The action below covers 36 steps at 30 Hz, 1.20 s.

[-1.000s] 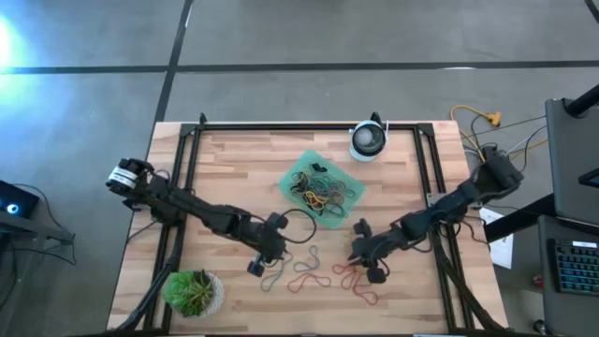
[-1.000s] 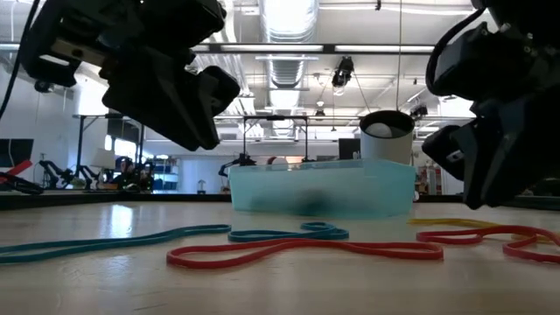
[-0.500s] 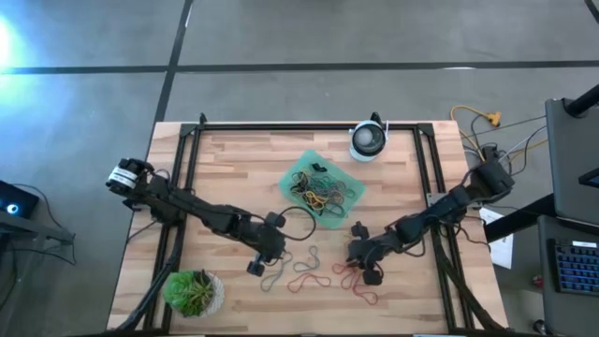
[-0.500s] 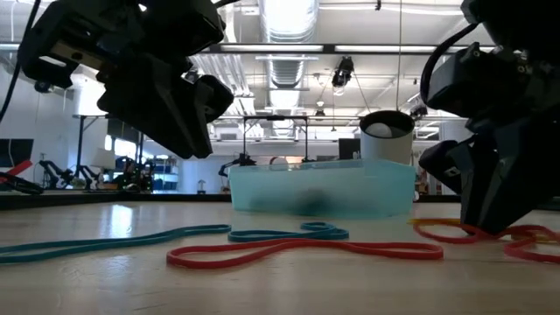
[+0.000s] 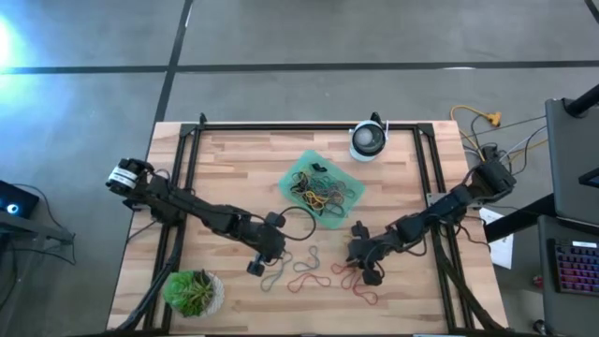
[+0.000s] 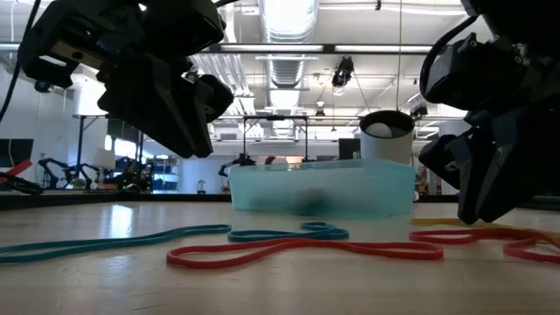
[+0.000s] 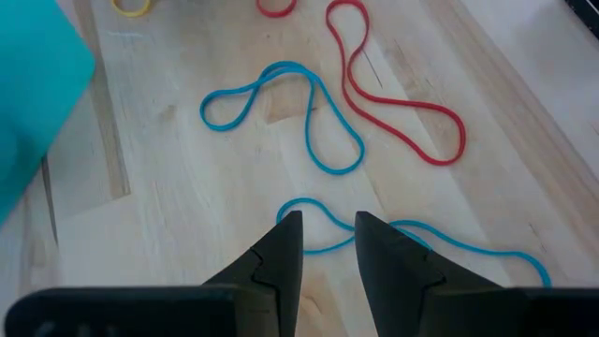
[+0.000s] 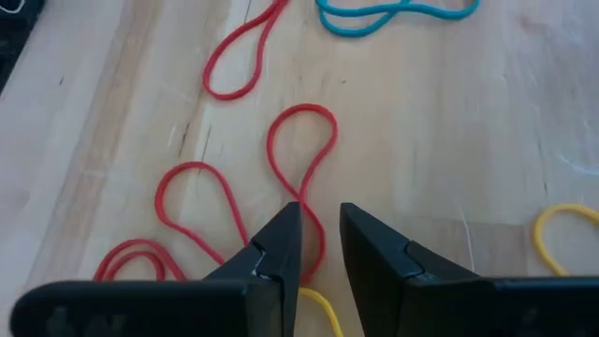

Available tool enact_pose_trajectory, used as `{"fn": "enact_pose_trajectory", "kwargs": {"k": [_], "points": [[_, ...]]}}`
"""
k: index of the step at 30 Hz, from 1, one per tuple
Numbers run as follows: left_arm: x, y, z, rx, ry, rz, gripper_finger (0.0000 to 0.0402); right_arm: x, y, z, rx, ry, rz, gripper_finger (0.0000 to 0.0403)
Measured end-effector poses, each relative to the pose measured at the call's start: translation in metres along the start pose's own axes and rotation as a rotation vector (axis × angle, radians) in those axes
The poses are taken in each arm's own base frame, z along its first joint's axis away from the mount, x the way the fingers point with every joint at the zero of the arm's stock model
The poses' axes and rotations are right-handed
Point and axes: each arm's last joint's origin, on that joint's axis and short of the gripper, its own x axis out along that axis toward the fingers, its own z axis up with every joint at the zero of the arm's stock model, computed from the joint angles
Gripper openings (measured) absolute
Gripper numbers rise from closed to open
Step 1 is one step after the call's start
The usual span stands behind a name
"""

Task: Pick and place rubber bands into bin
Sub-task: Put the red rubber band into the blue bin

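Note:
The mint-green bin sits mid-table and holds a tangle of rubber bands. Loose teal, red and yellow bands lie flat on the wood nearer the table's front. My left gripper hovers, narrowly open, over a long teal band, clear of the table in the low view. My right gripper is down near the tabletop, narrowly open. Its fingertips stand on either side of one strand of a red band, with a yellow band beside it. My right gripper comes at the red band from above, pointing down, with one strand running into the gap between its fingers. The band lies flat on the table. I cannot tell whether the fingers touch it.
A round white-and-black device stands at the far edge behind the bin. A green potted plant sits at the near left corner. Black rails run along the table's left, right and far sides.
My right gripper has come down toward the table onto the red and yellow bands, shifting slightly toward the table's left.

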Motion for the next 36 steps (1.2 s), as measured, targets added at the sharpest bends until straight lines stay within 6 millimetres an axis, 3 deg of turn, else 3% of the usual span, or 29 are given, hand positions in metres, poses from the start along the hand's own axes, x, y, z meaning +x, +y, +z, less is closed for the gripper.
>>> {"fn": "enact_pose_trajectory", "kwargs": {"k": [24,36], "points": [[0.000,0.000,0.000,0.001,0.000,0.000,0.0085,0.000,0.006,-0.003,-0.018,-0.004,0.001,0.0072],[0.000,0.000,0.000,0.001,0.001,0.000,0.0085,0.014,0.004,-0.009,0.001,0.010,-0.013,0.0072]]}}
